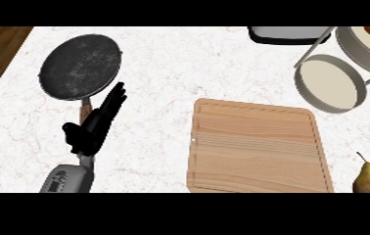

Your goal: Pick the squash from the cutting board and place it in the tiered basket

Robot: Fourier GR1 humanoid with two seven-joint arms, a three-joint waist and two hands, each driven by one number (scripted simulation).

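Just right of the cutting board shows the squash

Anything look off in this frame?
The cutting board is bare. The squash shows at the right edge, beyond the board and outside the basket; whether anything holds it cannot be seen. The left hand is open over the pan handle.

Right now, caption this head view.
Bare cutting board, squash at right edge, tiered basket upper right, left hand open over pan handle.
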